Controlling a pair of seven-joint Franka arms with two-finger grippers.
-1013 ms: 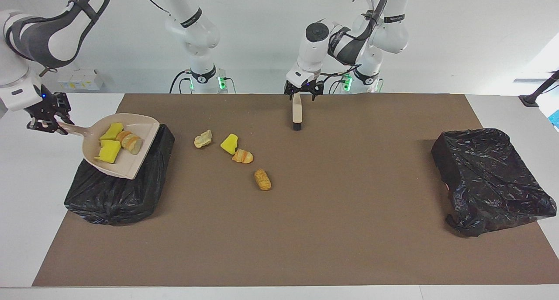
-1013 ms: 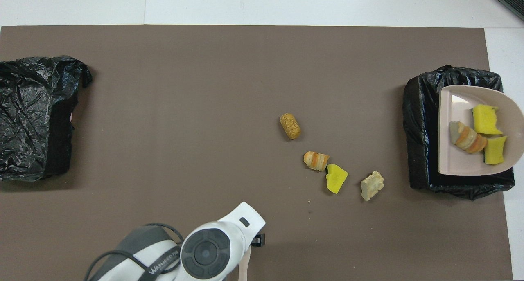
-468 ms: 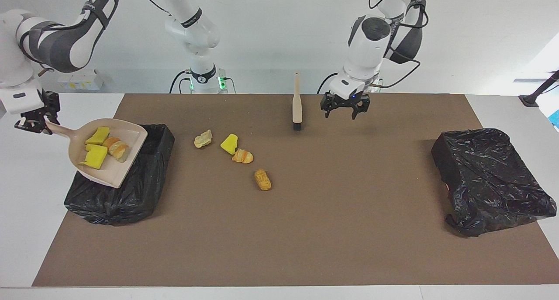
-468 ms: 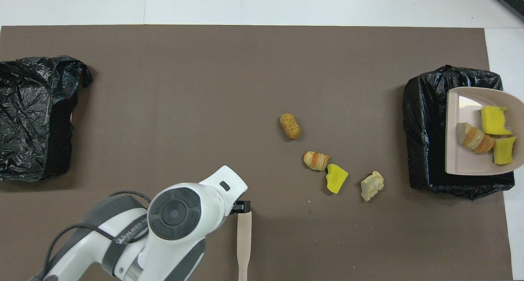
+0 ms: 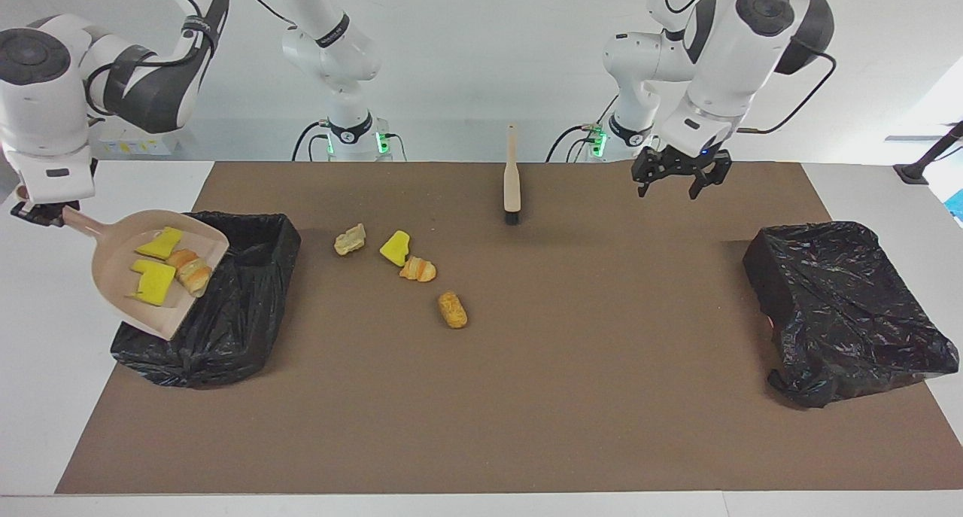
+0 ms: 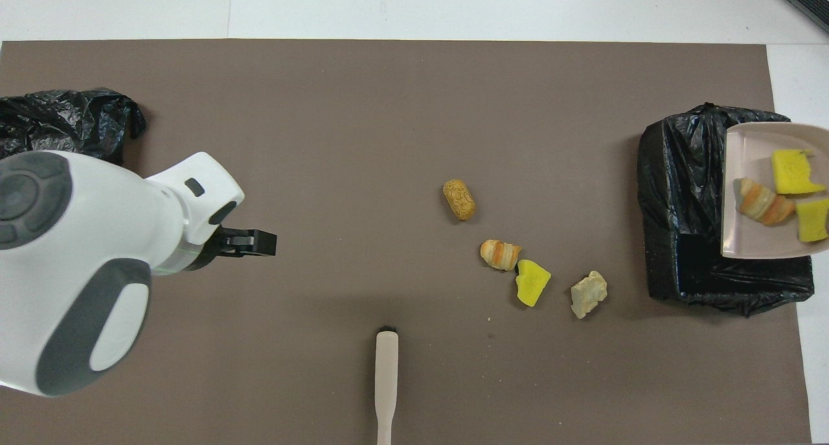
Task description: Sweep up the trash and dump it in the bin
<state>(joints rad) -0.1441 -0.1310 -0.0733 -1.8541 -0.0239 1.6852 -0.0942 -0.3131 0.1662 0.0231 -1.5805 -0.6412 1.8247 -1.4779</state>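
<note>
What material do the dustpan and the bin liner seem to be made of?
Dustpan: probably plastic, smooth matte beige, one moulded piece with its handle. Bin liner: thin black plastic film, glossy and crumpled, with bright creases.

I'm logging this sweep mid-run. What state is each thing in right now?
Dustpan: lifted, tilted over the open bin, three scraps in it.
Right gripper: shut on the dustpan's handle.
Left gripper: open, empty, in the air.
Brush: on the mat, released.
Four scraps: unswept on the mat.
Second bin: bag draped over it.
</note>
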